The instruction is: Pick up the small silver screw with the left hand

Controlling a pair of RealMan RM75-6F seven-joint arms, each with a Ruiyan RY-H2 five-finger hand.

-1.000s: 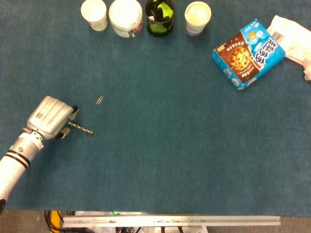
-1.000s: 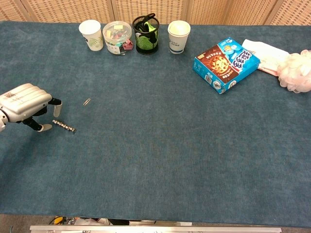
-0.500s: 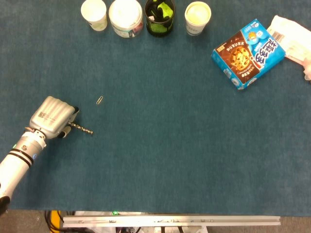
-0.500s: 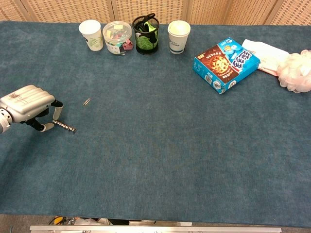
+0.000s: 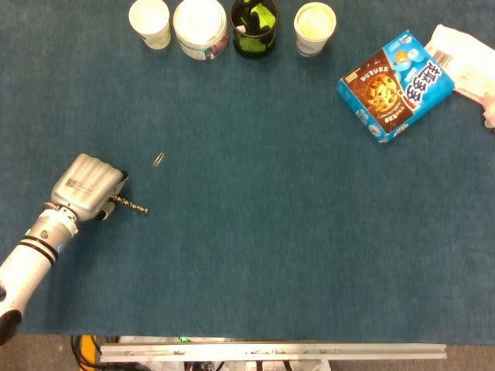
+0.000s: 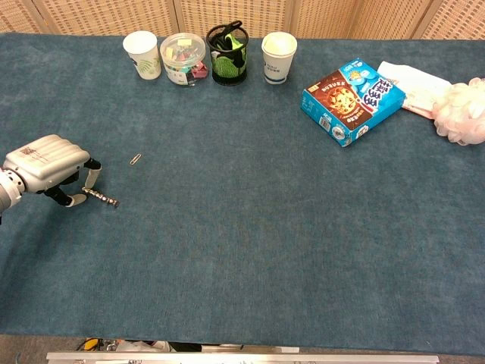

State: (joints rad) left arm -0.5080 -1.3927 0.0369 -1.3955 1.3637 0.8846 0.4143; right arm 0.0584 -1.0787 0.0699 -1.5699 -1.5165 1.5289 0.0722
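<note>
Your left hand point(image 5: 85, 188) point(image 6: 47, 168) sits low over the near-left part of the blue tabletop point(image 5: 255, 255) point(image 6: 250, 258), knuckles up, with the fingers point(image 6: 91, 177) curled down toward the cloth. Their tips are still open around the near end of the small silver screw point(image 5: 130, 205) point(image 6: 103, 198). In the chest view one fingertip stands right at the screw's end and another, the thumb side, rests just behind it, so the screw's end is between them but not yet pinched. The rest of the screw sticks out to the right of the hand, lying along the tabletop at a slight slant. Your right hand does not show in either view.

Just beyond the hand and a little to the right lies a paper clip point(image 5: 158, 160) point(image 6: 136, 159), apart from both the screw and the fingers.

Farther back on the right, a blue cookie box point(image 5: 394, 83) point(image 6: 353, 100) lies flat at an angle. Beside it at the right edge are a white packet point(image 5: 464, 62) point(image 6: 413, 80) and, in the chest view, a white bath puff point(image 6: 461, 111).

Along the far edge stand a white paper cup point(image 5: 150, 22) point(image 6: 141, 54), a clear tub point(image 5: 200, 28) point(image 6: 183, 58) of colourful bits, a black mesh holder point(image 5: 254, 26) point(image 6: 228, 54) with green items inside, and a second paper cup point(image 5: 314, 27) point(image 6: 279, 56).
</note>
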